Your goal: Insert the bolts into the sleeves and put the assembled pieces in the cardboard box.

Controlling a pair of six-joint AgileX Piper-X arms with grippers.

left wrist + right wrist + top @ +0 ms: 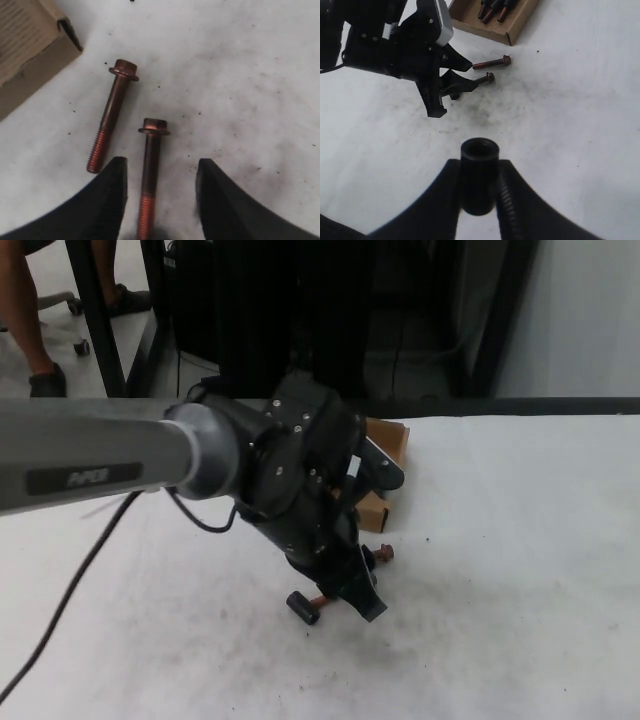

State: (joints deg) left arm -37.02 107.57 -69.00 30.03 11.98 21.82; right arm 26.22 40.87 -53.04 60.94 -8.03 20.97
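Left gripper (161, 165) sits open straddling one loose bolt (150, 160) with a second bolt (114, 115) just beside it, right gripper (480, 172) is clamped on a sleeve (479, 150), and the cardboard box (490, 33) already holds a few assembled pieces (490, 12), so looks like two bolts left to do.

Even, diffuse light from above on the white bench (520, 540); the room behind is dim. A soft, faint shadow lies under the arm (300, 490). In the left wrist view each bolt (110, 119) casts a thin, pale shadow, and the open end of the box (30, 50) is dark. The black sleeve (479, 175) shows only a weak sheen on its rim
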